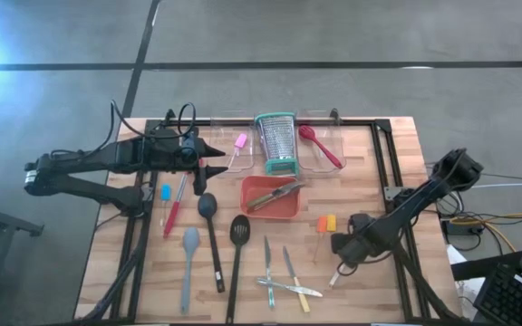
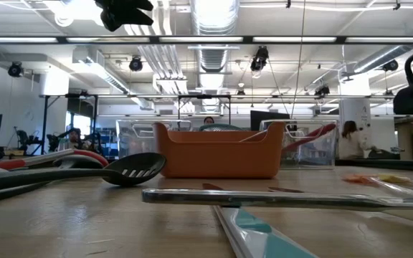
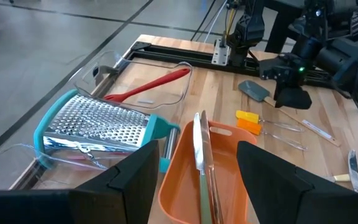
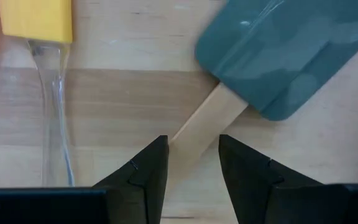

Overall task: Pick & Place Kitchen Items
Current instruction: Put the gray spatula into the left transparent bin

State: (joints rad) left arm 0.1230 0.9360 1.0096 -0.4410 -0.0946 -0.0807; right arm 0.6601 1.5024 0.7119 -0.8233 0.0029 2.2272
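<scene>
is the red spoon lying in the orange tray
No, the red spoon lies in a clear bin at the table's far edge, right of the grater, while the orange tray holds other tools.

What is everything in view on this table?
clear bins: two, back edge
grater: one, steel and teal, between the bins
red spoon: one, right bin
pink-handled tool: one, left bin
orange tray: one, centre, holding slim utensils
black spoon, slotted turner, grey spoon: front left
blue-handled tool, red-handled tool: left
small knives: several, front centre
orange and yellow tools: two, right
teal spatula: one, wooden handle
left end effector: open, back left
right end effector: open, astride spatula handle
</scene>
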